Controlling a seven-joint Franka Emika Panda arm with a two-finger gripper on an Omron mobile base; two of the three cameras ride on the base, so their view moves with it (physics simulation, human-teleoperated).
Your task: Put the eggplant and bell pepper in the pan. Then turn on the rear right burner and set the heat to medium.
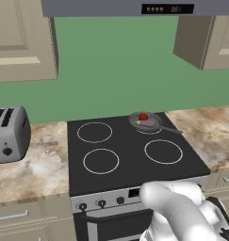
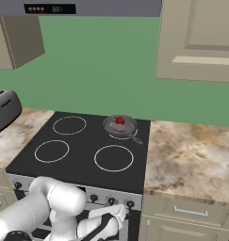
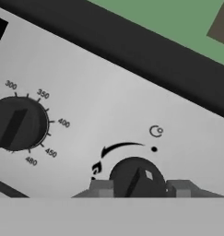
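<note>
The marbled tabletop point(image 1: 36, 164) is seen on both sides of the black glass stovetop point(image 1: 130, 155), with a silver toaster point(image 1: 7, 134) standing on it at the left. Four white rings are marked on the glass. The rear right burner point(image 1: 150, 126) is largely covered by the pan point(image 1: 145, 121), which has been set there so that the food can be heated where it sits; the thin dark handle is pointed out toward the right. Inside the pan, the eggplant point(image 1: 149, 124) is laid flat and the bell pepper point(image 1: 143, 116) is placed just beside it toward the back, so the loading part of the task is judged to be done.

The arm is reached down to the steel control panel point(image 3: 109, 106) at the stove's front edge, since the burner is governed from there. In the hand view, a large oven dial point(image 3: 19, 124) marked with temperatures is seen at the left, and a smaller burner knob point(image 3: 137, 177) sits between the fingertips of the tool point(image 3: 139, 186). The tool is open around this knob, apparently with both pads clear of its ridge, though the view is cut off at the picture's lower edge. A curved heat scale is printed above the knob, along which the pointer would have to be turned to reach medium.
</note>
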